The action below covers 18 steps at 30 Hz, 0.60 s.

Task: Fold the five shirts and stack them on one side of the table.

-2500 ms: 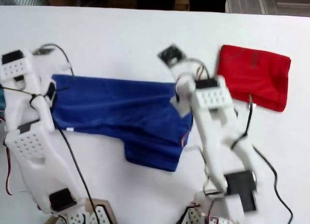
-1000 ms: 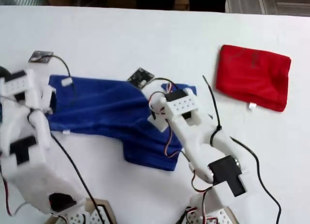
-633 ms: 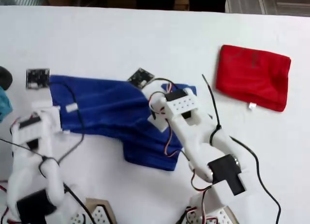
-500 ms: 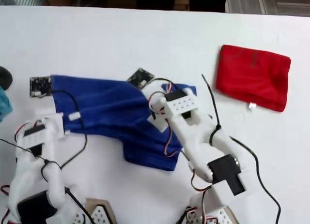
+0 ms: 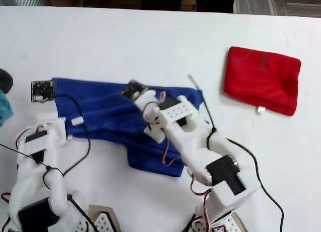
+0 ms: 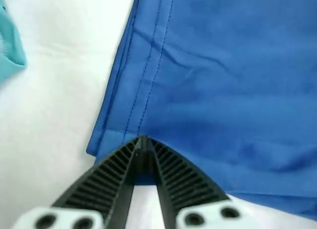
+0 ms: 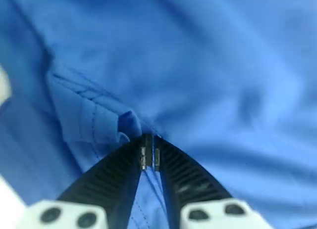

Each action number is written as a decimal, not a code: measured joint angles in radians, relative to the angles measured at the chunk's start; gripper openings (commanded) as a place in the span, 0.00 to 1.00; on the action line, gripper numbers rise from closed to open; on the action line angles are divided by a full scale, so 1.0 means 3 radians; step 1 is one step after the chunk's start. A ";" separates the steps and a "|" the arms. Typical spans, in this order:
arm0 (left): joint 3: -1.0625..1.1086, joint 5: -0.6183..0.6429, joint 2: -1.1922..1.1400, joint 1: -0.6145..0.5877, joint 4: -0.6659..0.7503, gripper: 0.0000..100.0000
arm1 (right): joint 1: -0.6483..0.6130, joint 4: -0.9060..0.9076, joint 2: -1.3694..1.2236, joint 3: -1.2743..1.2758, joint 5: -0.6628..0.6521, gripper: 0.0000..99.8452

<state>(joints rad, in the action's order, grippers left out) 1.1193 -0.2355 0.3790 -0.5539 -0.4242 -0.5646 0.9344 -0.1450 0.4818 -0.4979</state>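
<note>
At right gripper (image 7: 148, 157) tips: pinched fold of wide blue cotton shirt (image 5: 105, 111), jaws clenched on it. At shirt's hem corner: left gripper (image 6: 142, 145), clamped likewise. Well beyond right gripper: folded red fabric shirt (image 5: 262, 79), judged done. Blue shirt part-folded. Beside left gripper: teal garment (image 6: 10, 46), unfolded. Stacking pending.

Spread shirt (image 5: 103, 114) flat on the counter (image 5: 125, 36), beneath both end effectors: left end effector (image 6: 142, 140) at its near-left corner, right end effector (image 7: 148, 140) over its middle. Folded shirt (image 5: 262, 79) well right of the right end effector; another cloth (image 6: 10, 46) left of the left end effector.
</note>
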 measured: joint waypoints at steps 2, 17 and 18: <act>0.0000 0.0000 0.0000 0.0005 0.0005 0.03 | -0.0072 0.0148 0.0015 -0.0010 0.0000 0.02; 0.0000 0.0000 0.0000 0.0005 0.0005 0.03 | -0.0159 0.0128 0.0547 0.0036 0.0005 0.02; 0.0000 0.0000 0.0000 0.0005 0.0005 0.03 | -0.0169 -0.0061 0.0496 0.0046 0.0005 0.02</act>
<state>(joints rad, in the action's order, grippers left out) 1.1193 -0.2355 0.3790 -0.5524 -0.4227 -0.6153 0.9160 0.0038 0.4956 -0.4964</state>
